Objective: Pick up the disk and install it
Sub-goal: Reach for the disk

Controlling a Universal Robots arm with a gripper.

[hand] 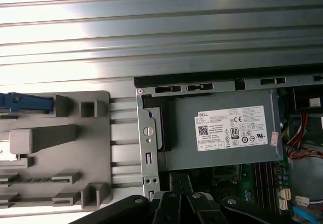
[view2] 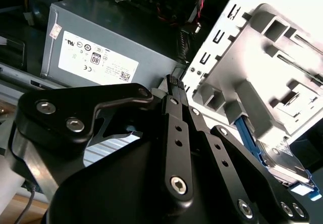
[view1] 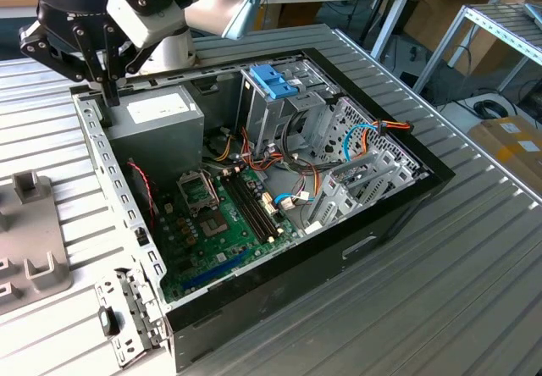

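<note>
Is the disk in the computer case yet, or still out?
Still out. The grey-metal disk in its light-blue carrier sits on the grey plastic fixture beside the open black computer case.

1 disk (view2: pixel 282 158), 1 computer case (view1: pixel 381 232)

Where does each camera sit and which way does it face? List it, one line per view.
Exterior view: off the arm, angled down onto the open computer case and table; the arm and gripper hang at the exterior view's left.
Second wrist view: on the wrist, looking along the shut fingers to the power supply, grey fixture and disk.
First wrist view: on the wrist, facing down; gripper links show.
Shared: all show the power supply.
</note>
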